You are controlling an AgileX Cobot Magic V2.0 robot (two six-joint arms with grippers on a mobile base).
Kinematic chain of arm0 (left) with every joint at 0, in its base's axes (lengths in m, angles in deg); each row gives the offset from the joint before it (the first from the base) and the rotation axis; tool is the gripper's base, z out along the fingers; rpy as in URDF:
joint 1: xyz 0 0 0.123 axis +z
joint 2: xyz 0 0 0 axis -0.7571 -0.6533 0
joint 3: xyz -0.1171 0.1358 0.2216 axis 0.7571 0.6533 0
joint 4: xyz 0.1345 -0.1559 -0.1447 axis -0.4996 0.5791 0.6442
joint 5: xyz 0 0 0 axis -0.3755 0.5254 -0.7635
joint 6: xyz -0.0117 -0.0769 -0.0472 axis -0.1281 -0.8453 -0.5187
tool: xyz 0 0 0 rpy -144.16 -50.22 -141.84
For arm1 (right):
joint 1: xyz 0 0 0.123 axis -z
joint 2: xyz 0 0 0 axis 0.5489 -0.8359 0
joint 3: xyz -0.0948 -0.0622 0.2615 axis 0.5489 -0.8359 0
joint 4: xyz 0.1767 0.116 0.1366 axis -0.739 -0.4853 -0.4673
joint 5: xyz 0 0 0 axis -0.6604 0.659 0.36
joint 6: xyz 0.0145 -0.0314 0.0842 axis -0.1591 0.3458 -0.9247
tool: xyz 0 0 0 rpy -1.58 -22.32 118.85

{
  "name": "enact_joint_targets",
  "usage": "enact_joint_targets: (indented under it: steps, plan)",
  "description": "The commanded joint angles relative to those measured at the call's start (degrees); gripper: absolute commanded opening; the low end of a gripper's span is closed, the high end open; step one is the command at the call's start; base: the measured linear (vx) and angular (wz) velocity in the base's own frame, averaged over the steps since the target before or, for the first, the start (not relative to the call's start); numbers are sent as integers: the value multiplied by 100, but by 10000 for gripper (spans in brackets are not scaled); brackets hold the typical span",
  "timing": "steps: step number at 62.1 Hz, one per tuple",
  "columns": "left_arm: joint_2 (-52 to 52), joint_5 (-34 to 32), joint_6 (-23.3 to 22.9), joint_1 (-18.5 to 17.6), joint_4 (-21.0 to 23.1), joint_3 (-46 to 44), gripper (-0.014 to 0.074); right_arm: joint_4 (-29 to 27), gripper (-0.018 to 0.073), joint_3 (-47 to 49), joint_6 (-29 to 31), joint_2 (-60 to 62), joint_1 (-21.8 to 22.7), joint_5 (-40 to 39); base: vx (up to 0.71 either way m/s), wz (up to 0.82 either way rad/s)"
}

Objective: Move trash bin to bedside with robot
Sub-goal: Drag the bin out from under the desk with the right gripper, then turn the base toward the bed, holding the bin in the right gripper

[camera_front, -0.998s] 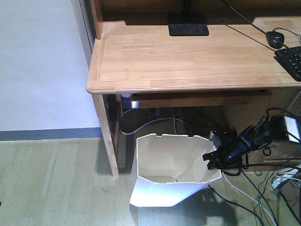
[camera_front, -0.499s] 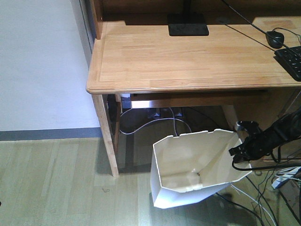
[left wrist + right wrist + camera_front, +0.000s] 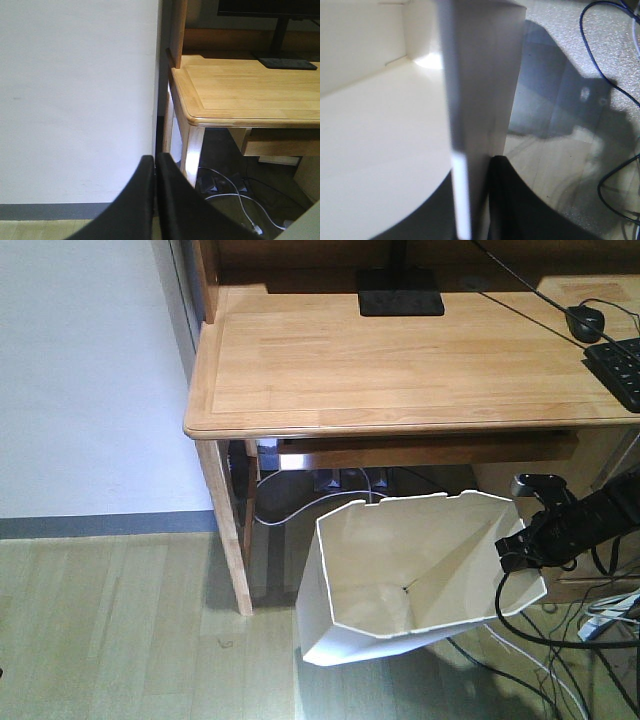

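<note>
On bin [image 3: 400,550] rim, right claw [image 3: 518,544]

On my front feed the light falls from above: the desk [image 3: 400,360] top is bright and sharp, with deep shadow beneath it. From the right gripper [image 3: 472,210], the trash bin [image 3: 480,75] wall between the fingers is blurred, a blown-out patch glares inside the bin, and a hard shadow lies on the floor [image 3: 560,120] to the right. Ahead of the left gripper [image 3: 156,200], whose fingers are soft black silhouettes, the wall [image 3: 75,100] looks evenly pale.
</note>
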State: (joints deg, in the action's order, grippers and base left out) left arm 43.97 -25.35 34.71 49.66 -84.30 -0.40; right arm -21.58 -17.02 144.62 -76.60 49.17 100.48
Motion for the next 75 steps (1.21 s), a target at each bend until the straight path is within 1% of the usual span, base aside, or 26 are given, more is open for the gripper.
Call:
enact_joint_targets:
  steps: [1,15,51,75]
  plan:
    - [78,-395,-35,4,24,67,-6,-412,-5,70,16,456,7,688,0,0]
    - [78,-395,-35,4,24,67,-6,-399,-5,70,22,456,7,912,0,0]
    - [78,-395,-35,4,24,67,-6,-399,-5,70,22,456,7,936,0,1]
    - [78,-395,-35,4,24,67,-6,-380,-5,70,22,456,7,946,-4,21]
